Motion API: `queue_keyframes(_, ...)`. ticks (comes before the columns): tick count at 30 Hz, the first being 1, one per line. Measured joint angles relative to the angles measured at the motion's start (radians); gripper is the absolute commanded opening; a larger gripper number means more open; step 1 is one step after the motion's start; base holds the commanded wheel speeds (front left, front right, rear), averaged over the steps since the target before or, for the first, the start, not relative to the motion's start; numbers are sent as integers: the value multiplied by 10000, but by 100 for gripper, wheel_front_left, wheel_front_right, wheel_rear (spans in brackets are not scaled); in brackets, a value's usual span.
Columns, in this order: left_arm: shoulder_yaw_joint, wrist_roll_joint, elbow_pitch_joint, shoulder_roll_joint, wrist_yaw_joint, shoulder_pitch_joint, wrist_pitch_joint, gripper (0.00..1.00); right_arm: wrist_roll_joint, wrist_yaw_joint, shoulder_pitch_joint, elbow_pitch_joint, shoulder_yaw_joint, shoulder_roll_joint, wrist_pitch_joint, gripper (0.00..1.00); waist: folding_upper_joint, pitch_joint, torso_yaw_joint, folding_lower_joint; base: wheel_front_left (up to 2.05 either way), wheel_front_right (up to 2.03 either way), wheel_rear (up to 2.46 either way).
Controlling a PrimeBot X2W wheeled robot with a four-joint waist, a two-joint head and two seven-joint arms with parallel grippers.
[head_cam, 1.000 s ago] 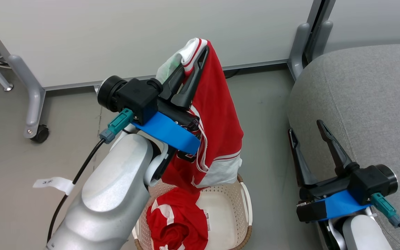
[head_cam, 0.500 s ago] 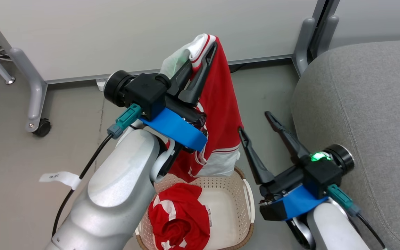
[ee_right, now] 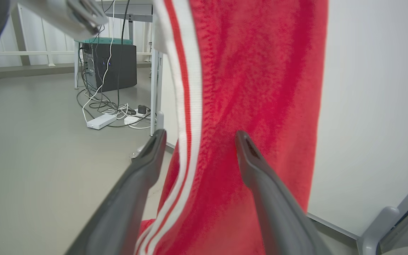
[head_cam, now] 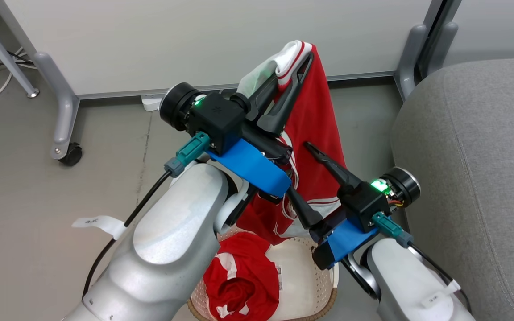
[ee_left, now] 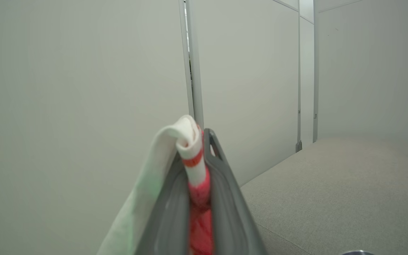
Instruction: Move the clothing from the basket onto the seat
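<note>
The left tool [head_cam: 293,71] is clenched on the white-trimmed edge of a red garment [head_cam: 315,116], which hangs long-axis down above the basket [head_cam: 321,278]. The right tool [ee_right: 200,134] is spread, one finger on either side of the cloth, seemingly not yet touching. The sofa [head_cam: 475,156] lies at 3 o'clock, nearer the right arm. A second garment [head_cam: 241,285] sits in the basket at 6 o'clock.

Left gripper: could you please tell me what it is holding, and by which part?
The left gripper is shut on a red garment, pinching its white-trimmed top edge; the open right gripper holds nothing.
</note>
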Motion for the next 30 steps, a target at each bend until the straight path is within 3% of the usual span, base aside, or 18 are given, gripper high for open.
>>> queue_keyframes(10,-533,-278,-284,-63,127,-70,0,0,2,0,-866,905,-395,-4,0,100,0,61,339,0,0,0,0)
queue_keyframes(18,-1312,-911,-773,-71,606,-250,0,0,608,0,-1216,1254,-456,0,-2,100,0,82,656,0,0,0,0)
queue_keyframes(19,-1392,-984,-815,-71,690,-306,0,0,694,0,-1224,1210,-435,-2,-2,67,0,83,693,0,0,0,0)
queue_keyframes(20,-1421,-1012,-836,-71,723,-330,0,0,717,0,-1228,1191,-422,0,0,0,0,82,702,0,0,0,0)
queue_keyframes(30,-1526,-1070,-830,-73,861,-359,0,0,828,0,-1277,1187,-422,-2,-2,0,0,-7,626,0,0,0,0)
